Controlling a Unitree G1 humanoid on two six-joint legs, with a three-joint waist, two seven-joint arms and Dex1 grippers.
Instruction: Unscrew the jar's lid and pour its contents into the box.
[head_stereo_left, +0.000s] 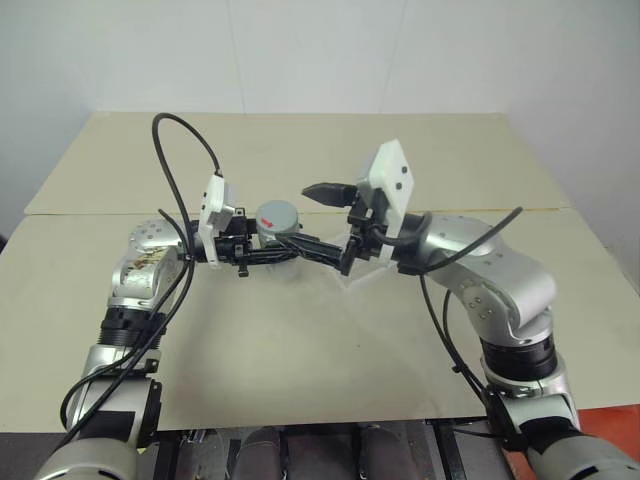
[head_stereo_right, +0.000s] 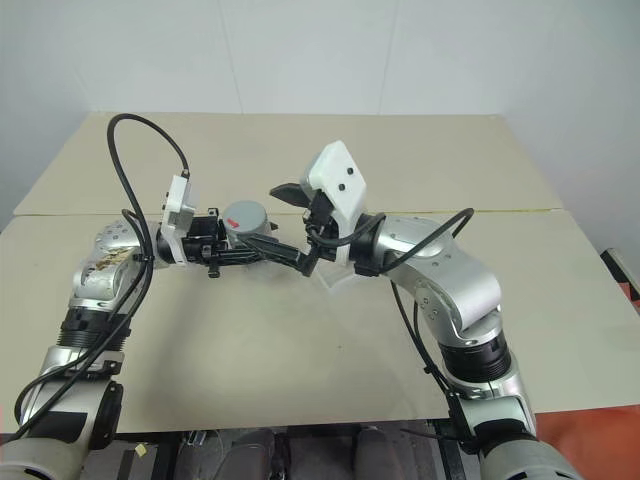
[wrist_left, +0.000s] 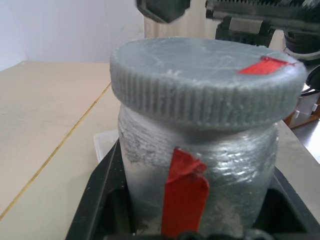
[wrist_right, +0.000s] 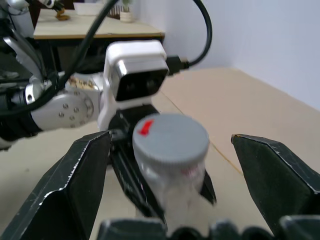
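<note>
The jar (wrist_left: 210, 170), a silver-grey cylinder with a red strip down its side, is held upright above the table. My left gripper (head_stereo_left: 272, 247) is shut on its lower body. The ribbed grey lid (wrist_left: 205, 80), marked with a red tab, sits on top of the jar. My right gripper (head_stereo_left: 306, 218) reaches in from the right and is open; its fingers (wrist_right: 75, 185) stand on either side of the lid (wrist_right: 170, 137), apart from it. The clear box (head_stereo_left: 352, 279) lies on the table below the right gripper. The contents are hidden inside the jar.
The beige table (head_stereo_left: 300, 350) has a seam running across it behind the arms. Black cables loop over both wrists. A white wall stands behind the table's far edge.
</note>
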